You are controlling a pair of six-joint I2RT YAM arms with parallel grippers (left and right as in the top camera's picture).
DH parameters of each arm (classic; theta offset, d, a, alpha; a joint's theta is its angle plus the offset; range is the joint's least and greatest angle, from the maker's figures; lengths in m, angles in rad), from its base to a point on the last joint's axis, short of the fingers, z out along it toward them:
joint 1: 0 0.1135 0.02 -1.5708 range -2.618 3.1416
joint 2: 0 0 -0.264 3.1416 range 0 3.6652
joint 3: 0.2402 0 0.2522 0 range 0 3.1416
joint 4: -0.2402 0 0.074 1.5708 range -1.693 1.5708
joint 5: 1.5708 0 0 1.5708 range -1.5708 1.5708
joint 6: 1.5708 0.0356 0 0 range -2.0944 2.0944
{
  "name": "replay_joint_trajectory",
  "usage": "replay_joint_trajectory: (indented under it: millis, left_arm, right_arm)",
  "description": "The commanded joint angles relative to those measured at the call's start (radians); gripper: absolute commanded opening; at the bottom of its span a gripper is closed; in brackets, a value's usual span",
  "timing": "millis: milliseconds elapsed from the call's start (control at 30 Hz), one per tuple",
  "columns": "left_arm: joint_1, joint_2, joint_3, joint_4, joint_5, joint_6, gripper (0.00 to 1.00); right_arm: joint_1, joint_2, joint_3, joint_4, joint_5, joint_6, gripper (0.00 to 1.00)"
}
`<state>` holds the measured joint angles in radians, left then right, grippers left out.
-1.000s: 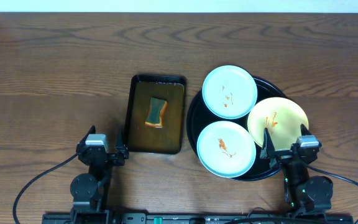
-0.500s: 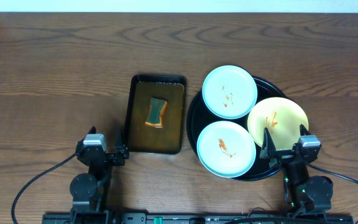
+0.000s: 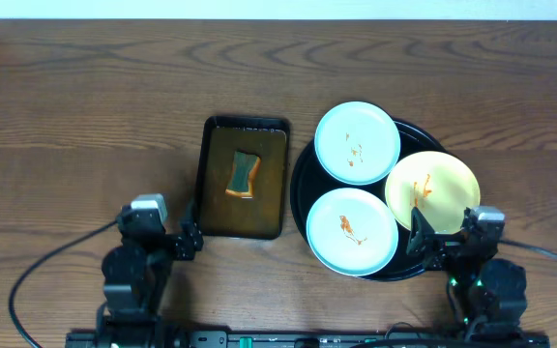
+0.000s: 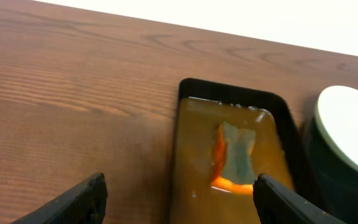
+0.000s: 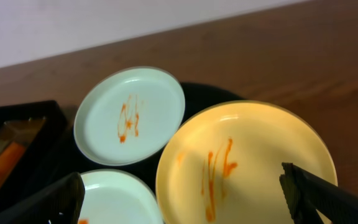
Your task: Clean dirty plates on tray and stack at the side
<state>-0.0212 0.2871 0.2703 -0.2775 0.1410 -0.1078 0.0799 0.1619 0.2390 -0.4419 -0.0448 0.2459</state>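
Three plates lie on the round black tray [image 3: 303, 184]: a mint-white plate [image 3: 357, 142] at the back, a mint-white plate [image 3: 352, 230] at the front, and a pale yellow plate [image 3: 432, 187] on the right. All carry orange-red smears. In the right wrist view the yellow plate [image 5: 247, 162] lies under my open right gripper [image 5: 185, 196], with the back plate [image 5: 129, 117] beyond. My right gripper [image 3: 443, 237] hovers at the tray's front right. My left gripper [image 3: 177, 242] is open and empty, near the table's front, left of the brown tray.
A rectangular dark brown tray [image 3: 245, 177] holding brownish liquid and a green-orange sponge [image 3: 243, 174] sits left of the black tray. It also shows in the left wrist view [image 4: 229, 168] with the sponge [image 4: 235, 155]. Bare wooden table lies to the left and behind.
The right arm has shifted slightly toward the front of the table; the right gripper has moved a little right. Plates, tray and sponge have not moved.
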Motion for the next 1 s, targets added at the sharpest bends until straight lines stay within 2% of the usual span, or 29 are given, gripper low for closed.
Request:
replay_joint_trajectory:
  millis: [0, 200, 433, 533, 667, 733, 833, 933, 967]
  left_arm:
    - [0.005, 0.116, 0.121, -0.037, 0.035, -0.007, 0.76]
    - [0.003, 0.37, 0.341, -0.17, 0.051, -0.01, 0.76]
    - [0.003, 0.693, 0.676, -0.493, 0.056, -0.01, 0.76]
    - [0.003, 0.787, 0.772, -0.6, 0.058, -0.01, 0.76]
    - [0.003, 0.832, 0.788, -0.616, 0.058, -0.01, 0.76]
    - [0.003, 0.843, 0.788, -0.615, 0.058, -0.01, 0.76]
    - [0.003, 0.847, 0.788, -0.603, 0.06, -0.019, 0.76]
    - [0.003, 0.848, 0.788, -0.547, 0.063, -0.056, 0.76]
    - [0.003, 0.849, 0.788, -0.521, 0.072, -0.055, 0.76]
  right_arm:
    - [0.005, 0.093, 0.108, -0.054, -0.008, 0.046, 0.99]
    - [0.005, 0.344, 0.286, -0.218, -0.058, 0.058, 0.99]
    - [0.005, 0.654, 0.498, -0.394, -0.061, 0.053, 0.99]
    - [0.005, 0.738, 0.537, -0.4, -0.165, 0.08, 0.99]
    - [0.005, 0.792, 0.538, -0.399, -0.292, 0.016, 0.99]
    - [0.005, 0.815, 0.537, -0.417, -0.285, 0.029, 0.93]
    - [0.006, 0.847, 0.537, -0.451, -0.285, 0.075, 0.91]
    - [0.007, 0.875, 0.53, -0.478, -0.285, 0.1, 0.83]
    - [0.007, 0.884, 0.525, -0.485, -0.285, 0.11, 0.78]
